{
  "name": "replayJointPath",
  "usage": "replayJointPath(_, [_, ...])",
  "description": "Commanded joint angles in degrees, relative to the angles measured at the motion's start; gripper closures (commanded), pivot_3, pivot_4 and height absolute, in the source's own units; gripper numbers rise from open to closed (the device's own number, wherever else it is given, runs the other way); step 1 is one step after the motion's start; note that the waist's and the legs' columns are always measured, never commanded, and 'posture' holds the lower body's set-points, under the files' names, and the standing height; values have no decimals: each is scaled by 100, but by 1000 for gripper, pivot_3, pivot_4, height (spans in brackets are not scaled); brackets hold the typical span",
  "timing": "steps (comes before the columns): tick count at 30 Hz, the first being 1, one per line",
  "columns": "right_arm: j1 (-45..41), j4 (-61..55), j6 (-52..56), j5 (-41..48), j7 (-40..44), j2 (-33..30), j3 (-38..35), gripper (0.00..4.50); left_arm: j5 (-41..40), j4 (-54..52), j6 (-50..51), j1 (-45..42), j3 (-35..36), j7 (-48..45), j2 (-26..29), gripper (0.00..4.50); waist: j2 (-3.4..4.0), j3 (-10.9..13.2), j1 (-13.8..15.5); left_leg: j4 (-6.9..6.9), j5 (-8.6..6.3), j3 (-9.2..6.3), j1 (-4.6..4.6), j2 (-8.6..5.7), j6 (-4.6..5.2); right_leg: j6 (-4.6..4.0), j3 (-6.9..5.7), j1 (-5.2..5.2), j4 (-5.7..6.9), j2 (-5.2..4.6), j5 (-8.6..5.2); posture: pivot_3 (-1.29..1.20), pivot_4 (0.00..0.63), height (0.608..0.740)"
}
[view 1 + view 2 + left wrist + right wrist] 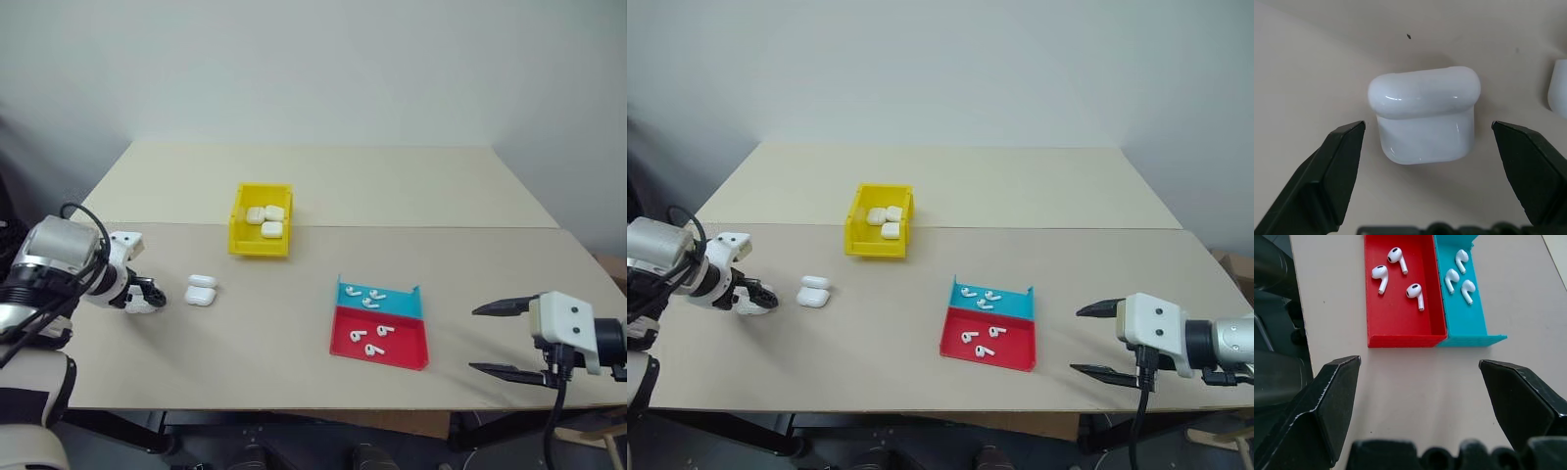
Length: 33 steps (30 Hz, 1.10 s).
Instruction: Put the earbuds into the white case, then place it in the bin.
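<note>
A closed white case (pixel 1422 112) lies on the table between the fingers of my left gripper (pixel 1428 126), which is open, points steeply down over it and does not touch it. From the head, this gripper (pixel 149 296) is at the table's left, and one more white case lies just to its right. The yellow bin (pixel 260 245) stands at mid-table with three cases (pixel 266 217) inside. Several earbuds (pixel 1396 254) lie in the red and blue tray (pixel 407 343). My right gripper (pixel 474 339) hovers open and empty to the right of the tray.
The tray's red half (pixel 1400 328) and blue half (pixel 1469 323) each hold three earbuds. The table's front edge (pixel 294 406) runs close below the tray. A seam (pixel 441 227) crosses the tabletop behind the bin.
</note>
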Motion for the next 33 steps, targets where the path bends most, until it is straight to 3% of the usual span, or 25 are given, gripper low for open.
replayJointPath(1, [47, -91, 24, -14, -48, -8, -181, 15, 292, 201, -144, -103, -17, -161, -16, 0, -1, 0, 1, 0, 0, -1, -2, 0, 0, 0, -2, 0, 0, 0, 0, 0, 150, 740])
replayJointPath(13, [97, -104, 18, -79, -129, -22, -188, 15, 614, 494, -330, -26, 81, -349, -142, 0, 0, 0, 0, 4, 0, -4, 1, 0, 1, 1, -3, 3, 3, 0, 0, 0, 150, 740])
replayJointPath(20, [73, -80, 5, -125, -190, -32, -119, 0, 737, 533, -344, -20, 96, -400, -102, 1696, 0, -1, -22, 4, 0, -4, 1, 0, 1, 1, -3, 2, 5, 1, 0, 0, 150, 740])
replayJointPath(27, [27, -47, -12, -162, -204, -26, -81, 0, 851, 95, -410, 24, 276, -188, -13, 1695, -1, -1, -29, 4, 1, -4, 1, 0, 1, 1, -3, 1, 6, 1, 0, 0, 150, 740])
replayJointPath(33, [-32, -59, 20, -83, -154, -85, -207, 0, 509, -1506, -161, 156, 1142, -196, 263, 1695, -10, 5, -11, 4, 0, -5, -9, 0, 1, 1, -4, -4, 4, 0, 1, 0, 150, 740])
